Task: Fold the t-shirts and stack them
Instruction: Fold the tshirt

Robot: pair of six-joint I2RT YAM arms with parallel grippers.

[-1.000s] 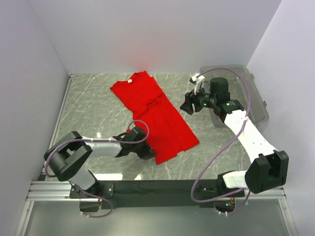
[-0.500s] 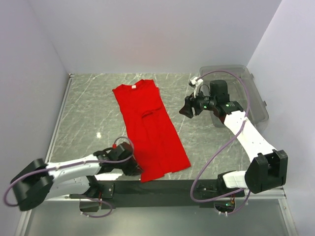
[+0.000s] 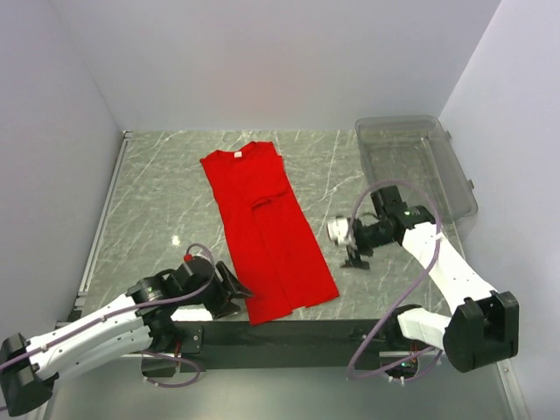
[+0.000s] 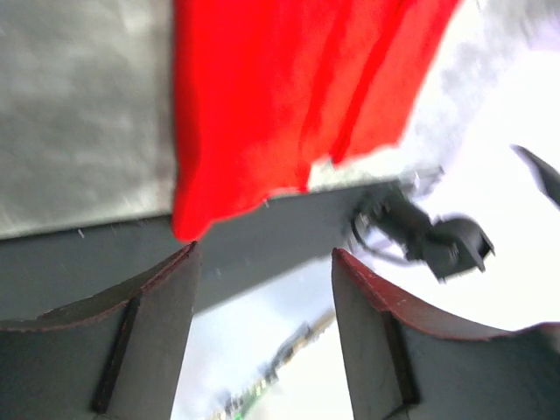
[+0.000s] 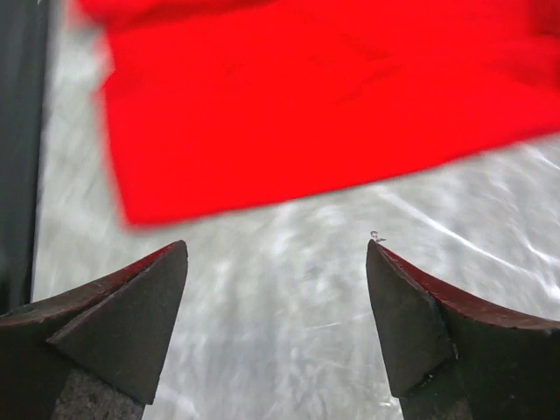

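The red t-shirt (image 3: pixel 262 227) lies flat on the table (image 3: pixel 157 184) (collar at the far end). The left gripper (image 4: pixel 262 260) is beside its near-left corner and the right gripper (image 5: pixel 278 249) is to its right, both spread apart and empty.

t-shirt (image 3: pixel 262 236): plain bright red, in front of my left gripper (image 4: pixel 262 254) and my right gripper (image 5: pixel 276 245)
neck label (image 3: pixel 234 155): white
table (image 3: pixel 157 192): grey-green marble pattern with thin white veins, under my right gripper
bin (image 3: pixel 411 166): clear, smoky grey, beyond my right gripper
front rail (image 3: pixel 289 332): black, near my left gripper
fingers (image 5: pixel 131 306): dark grey
arms (image 3: pixel 451 262): white, with black joints
cables (image 3: pixel 391 183): purple
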